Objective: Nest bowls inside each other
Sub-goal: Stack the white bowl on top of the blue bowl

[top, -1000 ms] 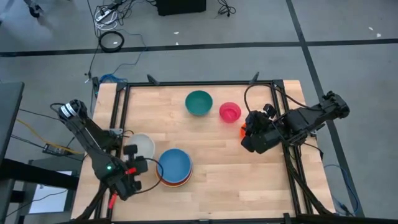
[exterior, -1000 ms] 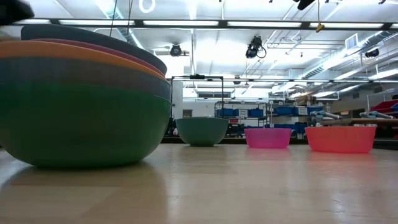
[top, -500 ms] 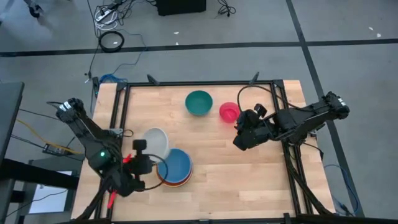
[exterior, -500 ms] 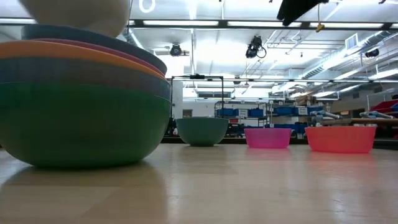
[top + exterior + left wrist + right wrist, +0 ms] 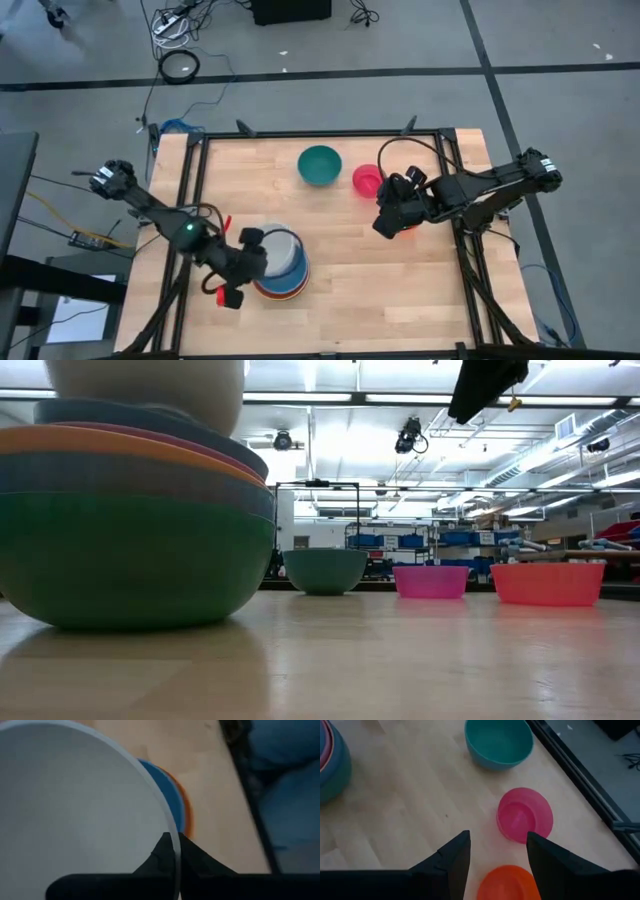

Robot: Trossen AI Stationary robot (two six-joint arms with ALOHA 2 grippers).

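Observation:
My left gripper [image 5: 254, 262] is shut on a white bowl [image 5: 280, 246] that hangs over the nested stack [image 5: 285, 280], whose top bowl is blue [image 5: 170, 795]. The stack [image 5: 130, 520] stands on its dull green bottom bowl. A teal bowl [image 5: 320, 165] and a magenta bowl [image 5: 368, 180] rest on their bases at the far middle. The red-orange bowl [image 5: 510, 882] sits just under my right gripper [image 5: 497, 852]. That gripper is open above the table and touches nothing. My left gripper pinches the white bowl's rim [image 5: 174, 845], one finger inside the bowl and one outside. The fingers slant down from the table's near left side. The bowl [image 5: 150, 390] sits mouth up over the stack's top; whether its base touches the blue bowl I cannot tell.
Black frame rails [image 5: 195, 200] run along the table's left, right and far edges. Bare wood [image 5: 380, 290] lies to the right of the stack and between it and the three single bowls.
My left gripper has lifted the white bowl off the table left of the stack and carried it rightward over the stack, turning as it went. My right gripper has sunk and shifted a little toward the table's left, staying open.

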